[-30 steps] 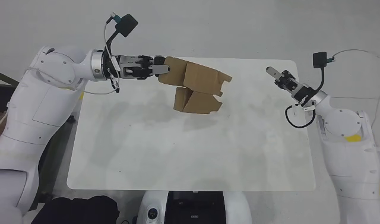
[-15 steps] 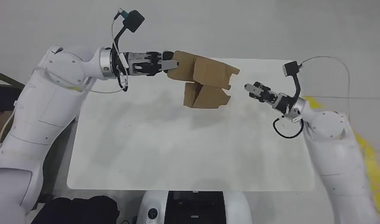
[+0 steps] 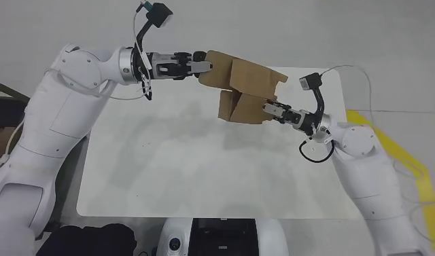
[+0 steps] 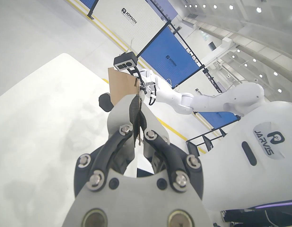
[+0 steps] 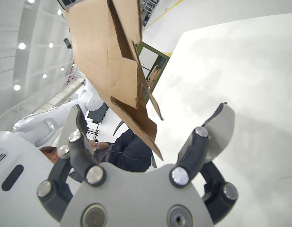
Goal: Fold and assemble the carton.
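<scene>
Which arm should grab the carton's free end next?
Right, probably: the right end effector is open, straddling the carton's flap; the left end effector is shut on the opposite edge.

1. The carton (image 3: pixel 245 86) hangs above the far part of the counter (image 3: pixel 204 181).
2. The left gripper (image 3: pixel 202 67) is at the carton's left end, with its fingers (image 4: pixel 117 116) on either side of the edge.
3. The right gripper (image 3: pixel 267 108) is at the carton's right, with a flap corner between its spread fingers (image 5: pixel 221 124).
</scene>
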Available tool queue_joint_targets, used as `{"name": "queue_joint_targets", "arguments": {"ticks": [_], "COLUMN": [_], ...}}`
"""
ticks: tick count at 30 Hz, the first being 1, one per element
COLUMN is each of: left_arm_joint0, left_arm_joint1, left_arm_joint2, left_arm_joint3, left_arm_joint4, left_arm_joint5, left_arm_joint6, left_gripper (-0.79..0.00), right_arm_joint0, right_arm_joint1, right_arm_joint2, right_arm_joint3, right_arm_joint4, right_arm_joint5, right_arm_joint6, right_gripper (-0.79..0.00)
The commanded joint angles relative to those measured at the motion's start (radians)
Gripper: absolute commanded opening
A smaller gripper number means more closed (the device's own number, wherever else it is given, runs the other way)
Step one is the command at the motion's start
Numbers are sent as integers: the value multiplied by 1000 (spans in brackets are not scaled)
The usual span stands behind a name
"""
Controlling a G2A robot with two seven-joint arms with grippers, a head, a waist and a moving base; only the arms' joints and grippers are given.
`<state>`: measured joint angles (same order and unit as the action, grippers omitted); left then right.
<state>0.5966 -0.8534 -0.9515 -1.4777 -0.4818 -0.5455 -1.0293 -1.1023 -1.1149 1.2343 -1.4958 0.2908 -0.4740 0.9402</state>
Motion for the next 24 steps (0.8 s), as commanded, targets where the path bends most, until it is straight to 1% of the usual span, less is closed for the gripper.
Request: {"name": "queue_joint_targets", "arguments": {"ticks": [1,9,10,11,12,14,17,24], "left_arm_joint0": [-3,-7,-6,-4,-3,0,3,14], "left_arm_joint1": [-3,-8,-9,-10,-10,-11,-12,-14], "left_arm_joint2": [-2,-24,-26,-29,-31,-36,-44,-62], "left_arm_joint3": [12,38,40,40,41,43,46,61], "left_arm_joint4": [-14,-39,-42,-46,-47,-49,-52,-64], "left_arm_joint5": [-2,-11,-11,-10,-10,-10,-9,-4], "left_arm_joint6": [-10,-35,-36,-39,-42,-45,-49,-65], "left_gripper": [-785,-785,-785,-785,-785,-785,-785,-785], "right_arm_joint0": [8,32,34,36,38,42,48,50], "right_arm_joint1": [-1,-11,-12,-13,-14,-16,-17,-19], "right_arm_joint2": [-8,-44,-47,-50,-52,-55,-54,-50], "right_arm_joint3": [9,46,51,55,60,70,84,97], "right_arm_joint4": [17,125,141,157,173,200,226,273], "right_arm_joint5": [-4,-36,-38,-41,-43,-47,-53,-56], "right_arm_joint6": [12,42,47,53,58,69,83,99], "right_gripper": [0,0,-117,-212,-372,-425,-477,-536]}}
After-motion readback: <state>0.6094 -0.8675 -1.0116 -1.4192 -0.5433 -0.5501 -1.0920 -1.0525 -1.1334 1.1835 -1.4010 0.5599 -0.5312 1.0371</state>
